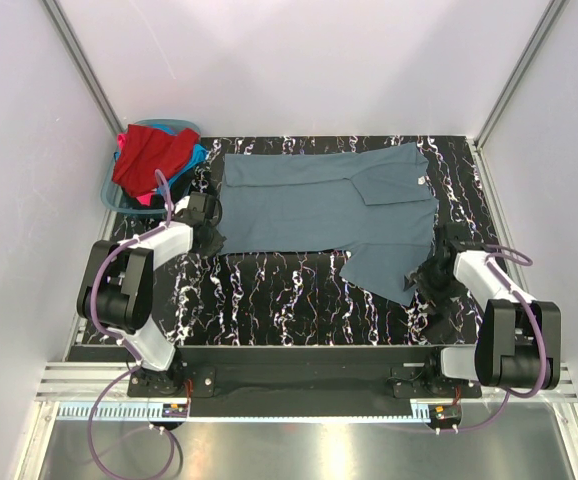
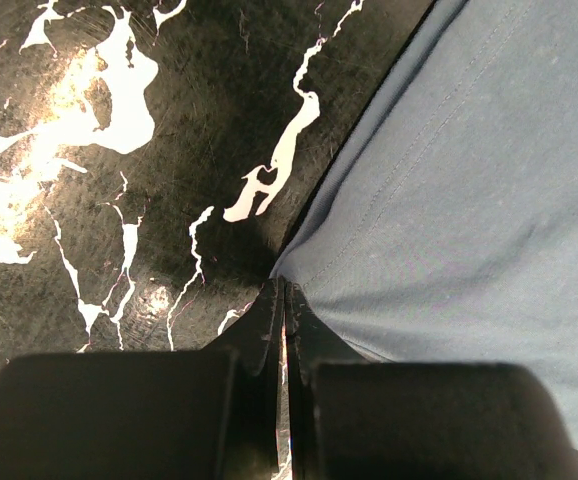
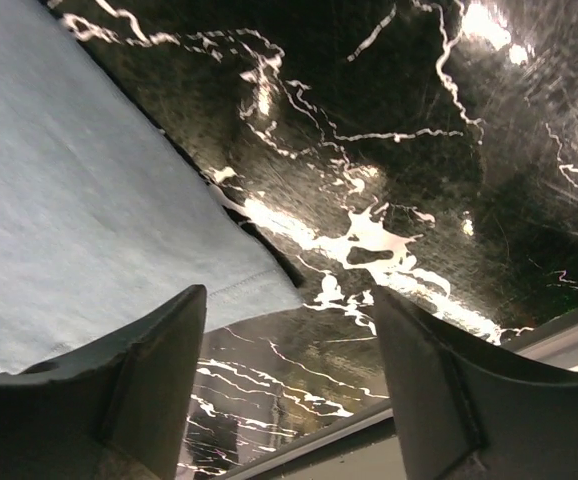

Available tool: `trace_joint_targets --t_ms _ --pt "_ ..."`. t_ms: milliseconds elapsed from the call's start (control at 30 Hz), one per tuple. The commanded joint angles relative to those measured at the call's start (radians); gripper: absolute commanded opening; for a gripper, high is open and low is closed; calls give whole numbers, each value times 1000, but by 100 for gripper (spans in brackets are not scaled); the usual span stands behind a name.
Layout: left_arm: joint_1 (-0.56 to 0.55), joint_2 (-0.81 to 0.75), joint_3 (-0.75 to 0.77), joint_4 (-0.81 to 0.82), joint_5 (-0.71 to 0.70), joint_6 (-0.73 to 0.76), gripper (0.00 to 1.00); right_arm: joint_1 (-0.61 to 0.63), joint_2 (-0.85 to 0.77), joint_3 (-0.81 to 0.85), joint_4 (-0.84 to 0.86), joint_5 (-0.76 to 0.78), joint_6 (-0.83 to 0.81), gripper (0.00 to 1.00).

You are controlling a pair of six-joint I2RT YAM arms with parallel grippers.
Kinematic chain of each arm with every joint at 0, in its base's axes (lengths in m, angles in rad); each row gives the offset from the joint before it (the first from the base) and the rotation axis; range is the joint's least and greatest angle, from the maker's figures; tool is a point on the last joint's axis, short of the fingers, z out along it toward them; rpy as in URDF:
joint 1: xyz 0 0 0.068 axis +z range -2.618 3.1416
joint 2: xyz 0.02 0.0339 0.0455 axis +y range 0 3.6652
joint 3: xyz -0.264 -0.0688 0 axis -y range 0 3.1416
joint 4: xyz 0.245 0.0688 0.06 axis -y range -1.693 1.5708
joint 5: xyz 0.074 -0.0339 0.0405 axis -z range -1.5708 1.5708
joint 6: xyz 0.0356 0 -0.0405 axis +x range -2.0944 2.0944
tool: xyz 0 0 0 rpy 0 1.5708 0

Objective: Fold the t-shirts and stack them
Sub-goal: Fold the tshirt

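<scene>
Fingers (image 2: 254, 340) on my left gripper (image 2: 284, 285) are pressed flat together, nipping the edge of the grey-blue t-shirt (image 2: 469, 200), and the cloth puckers in small creases where it meets my tips. From above, that gripper (image 1: 212, 238) sits at the shirt's near-left corner. The shirt (image 1: 319, 205) lies spread across the far half of the black marbled table (image 1: 289, 300), with part of it folded over the body on the right and a flap of cloth reaching down towards the near right. My right gripper (image 3: 287, 295) stands with its fingers well apart and holds nothing. It hovers low at the tip of that flap, one finger over the hem and the other over bare table. At the far left corner, a teal basket (image 1: 109, 195) holds a red tee (image 1: 149, 155), with a bright blue tee (image 1: 197, 155) and a pink tee (image 1: 147, 200) showing beneath it.
</scene>
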Motion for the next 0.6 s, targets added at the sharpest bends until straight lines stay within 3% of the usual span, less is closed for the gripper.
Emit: trace_joint_targets --t_ms 0,567 --pt "-1 0 -3 20 -4 6 0 4 -30 -11 9 -14 16 72" --pt "-1 -18 -11 11 -10 0 0 6 59 -26 75 -53 -26 53"
